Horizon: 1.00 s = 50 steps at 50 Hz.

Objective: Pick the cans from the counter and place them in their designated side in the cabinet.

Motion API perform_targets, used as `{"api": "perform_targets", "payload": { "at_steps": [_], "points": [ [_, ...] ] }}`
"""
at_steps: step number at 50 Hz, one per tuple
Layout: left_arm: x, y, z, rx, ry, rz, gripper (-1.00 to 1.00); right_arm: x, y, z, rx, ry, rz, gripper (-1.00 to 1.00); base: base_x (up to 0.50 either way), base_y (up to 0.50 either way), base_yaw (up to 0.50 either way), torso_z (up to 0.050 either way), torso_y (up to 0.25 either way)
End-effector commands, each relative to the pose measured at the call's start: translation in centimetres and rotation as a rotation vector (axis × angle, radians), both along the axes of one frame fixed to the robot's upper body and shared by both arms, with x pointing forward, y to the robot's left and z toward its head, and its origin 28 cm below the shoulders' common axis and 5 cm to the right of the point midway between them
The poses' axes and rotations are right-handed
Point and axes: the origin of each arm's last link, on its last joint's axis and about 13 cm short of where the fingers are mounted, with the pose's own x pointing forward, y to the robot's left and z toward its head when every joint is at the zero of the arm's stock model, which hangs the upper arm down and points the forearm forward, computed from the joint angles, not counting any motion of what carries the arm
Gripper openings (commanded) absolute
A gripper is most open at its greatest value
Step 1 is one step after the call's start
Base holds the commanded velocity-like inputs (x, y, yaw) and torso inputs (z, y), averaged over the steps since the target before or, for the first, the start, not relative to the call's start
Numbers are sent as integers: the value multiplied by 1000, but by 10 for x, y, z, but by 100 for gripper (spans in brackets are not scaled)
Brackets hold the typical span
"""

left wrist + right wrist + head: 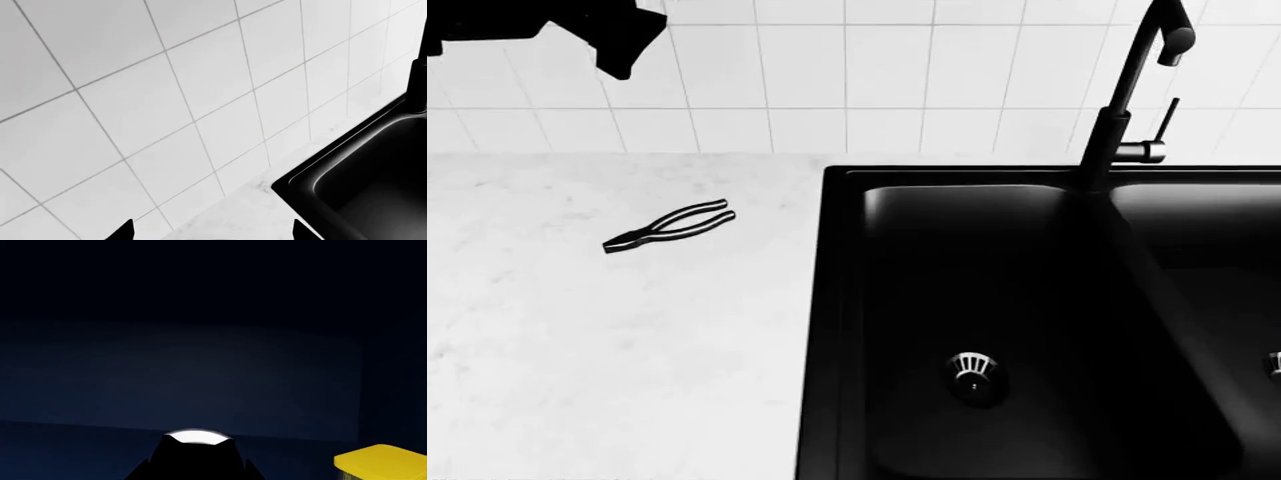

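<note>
In the left wrist view, two dark jaw tips poke up at the bottom edge, well apart with mostly marbled tabletop between them, so the left gripper (212, 231) stands open and empty; behind it the white tiled wall (133, 100) fills most of the frame, a strip of marbled tabletop (247, 212) runs along the lower middle, and a corner of the black sink (367, 185) sits at lower right. In the head view the tabletop spreads across the left half, bearing only a black tongs-like tool (670, 227) at centre left; the double sink takes the right half with the tap (1128, 90) at upper right, and a dark part of an arm (561, 25) hangs at upper left. No can shows on the tabletop here. In the right wrist view, a dark blue cabinet interior (200, 365) surrounds everything; at bottom centre the right gripper (195, 460) shows its jaws closed around a black can (195, 437), silver top up, its long axis upright. A yellow object (377, 462) sits at lower right, near but apart; what it is I cannot tell. Open shelf room lies leftward, and I judge that release should keep clear of the yellow thing.
</note>
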Motion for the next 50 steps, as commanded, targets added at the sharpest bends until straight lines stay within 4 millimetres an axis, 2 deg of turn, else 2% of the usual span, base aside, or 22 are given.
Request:
{"api": "perform_targets", "payload": {
  "at_steps": [1, 28, 29, 50],
  "points": [
    [0, 1, -1, -1, 2, 5, 100, -2, 0, 3, -9, -14, 1, -100, 0, 0, 0, 0, 0],
    [1, 0, -3, -2, 4, 2, 100, -2, 0, 3, -9, -14, 1, -100, 0, 0, 0, 0, 0],
    [1, 0, -3, -2, 4, 1, 100, -2, 0, 3, -9, -14, 1, 100, 0, 0, 0, 0, 0],
    [0, 0, -2, -5, 1, 1, 100, -2, 0, 3, -9, -14, 1, 100, 0, 0, 0, 0, 0]
  ]
}}
